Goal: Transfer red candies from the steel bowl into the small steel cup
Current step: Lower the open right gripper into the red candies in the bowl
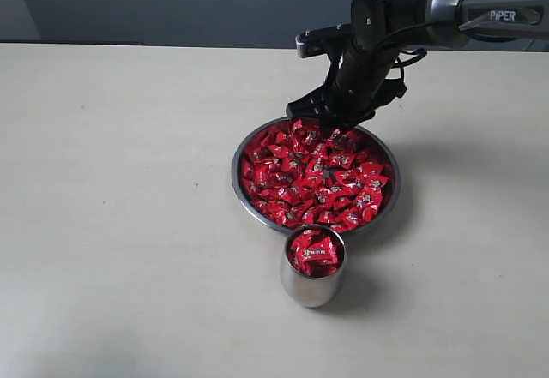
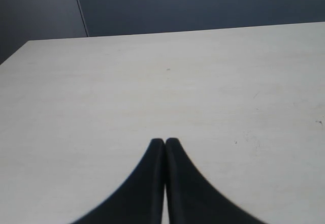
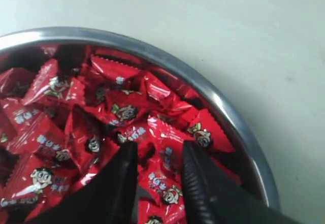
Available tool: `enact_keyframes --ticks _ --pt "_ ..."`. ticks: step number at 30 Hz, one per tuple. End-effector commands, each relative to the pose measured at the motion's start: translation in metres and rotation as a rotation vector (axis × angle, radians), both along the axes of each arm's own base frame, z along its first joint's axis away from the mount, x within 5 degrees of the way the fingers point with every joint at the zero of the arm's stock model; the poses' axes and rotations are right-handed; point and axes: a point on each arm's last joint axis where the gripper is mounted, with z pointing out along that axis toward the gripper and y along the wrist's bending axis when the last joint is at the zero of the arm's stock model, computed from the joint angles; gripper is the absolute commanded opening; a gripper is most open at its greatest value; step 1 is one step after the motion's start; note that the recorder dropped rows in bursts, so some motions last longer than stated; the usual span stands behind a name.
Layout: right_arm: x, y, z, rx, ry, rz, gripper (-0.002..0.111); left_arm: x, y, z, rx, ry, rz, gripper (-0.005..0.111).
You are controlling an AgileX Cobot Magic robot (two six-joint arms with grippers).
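The steel bowl [image 1: 236, 172] sits mid-table, heaped with red candies [image 1: 313, 177]. Just in front of it stands the small steel cup [image 1: 310, 291], holding several red candies [image 1: 314, 252] up to its mouth. My right gripper [image 1: 330, 125] is down in the pile at the bowl's far rim [image 3: 223, 107]. In the right wrist view its fingers [image 3: 157, 150] stand apart, with red candies in view between them and more candies all around. My left gripper [image 2: 165, 141] is shut and empty over bare table, outside the exterior view.
The pale table [image 1: 120, 224] stretches wide to the left of the bowl. A dark wall [image 1: 171, 1] runs behind its far edge. The right arm [image 1: 446, 9] reaches in from the upper right.
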Motion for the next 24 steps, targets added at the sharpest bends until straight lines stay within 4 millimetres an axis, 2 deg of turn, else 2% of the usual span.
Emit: enact_keyframes --ticks 1,11,24 --pt "0.0049 0.0000 -0.0067 -0.002 -0.022 0.012 0.030 0.0000 0.0001 0.0005 0.002 -0.012 0.002 0.000" --pt "0.0085 -0.0036 -0.0070 -0.057 -0.068 0.052 0.030 0.0000 0.0001 0.0005 0.002 -0.012 0.002 0.000" --pt "0.0091 -0.0024 -0.0069 -0.041 -0.073 0.045 0.030 0.0000 0.0001 0.0005 0.002 -0.012 0.002 0.000"
